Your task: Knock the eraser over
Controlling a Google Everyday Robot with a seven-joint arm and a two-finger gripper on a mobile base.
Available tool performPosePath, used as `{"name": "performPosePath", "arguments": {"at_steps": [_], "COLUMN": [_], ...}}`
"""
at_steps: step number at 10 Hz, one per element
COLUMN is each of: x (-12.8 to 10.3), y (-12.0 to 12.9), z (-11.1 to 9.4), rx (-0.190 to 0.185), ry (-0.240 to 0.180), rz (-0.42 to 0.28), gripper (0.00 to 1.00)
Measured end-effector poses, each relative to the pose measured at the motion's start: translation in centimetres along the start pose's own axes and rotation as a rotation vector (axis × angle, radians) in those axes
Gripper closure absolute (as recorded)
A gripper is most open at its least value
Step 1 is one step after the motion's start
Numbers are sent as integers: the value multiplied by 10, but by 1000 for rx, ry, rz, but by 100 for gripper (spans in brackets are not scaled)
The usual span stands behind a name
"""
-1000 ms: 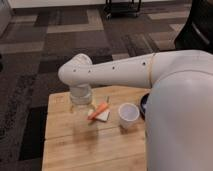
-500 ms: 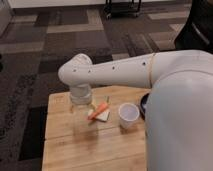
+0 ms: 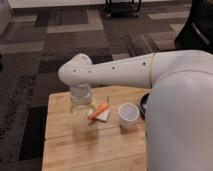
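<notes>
My gripper (image 3: 81, 107) hangs down from the white arm's wrist over the left half of the wooden table (image 3: 75, 150), just left of the flat white pad with an orange stick (image 3: 99, 113). The eraser does not show; it may be hidden behind the gripper or the arm. The white arm reaches in from the right and covers much of the table's right side.
A white cup (image 3: 128, 115) stands right of the pad. A dark blue round plate (image 3: 144, 104) sits at the table's right edge, mostly hidden by my arm. Patterned carpet surrounds the table. A dark cart (image 3: 121, 7) stands far back.
</notes>
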Motion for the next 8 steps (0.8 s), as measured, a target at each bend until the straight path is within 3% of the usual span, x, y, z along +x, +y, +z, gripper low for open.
{"name": "performPosePath", "arguments": {"at_steps": [8], "x": [5], "y": [-4], "z": [2], "rx": [3], "ry": [4], "rz": [5], "gripper": [35]}}
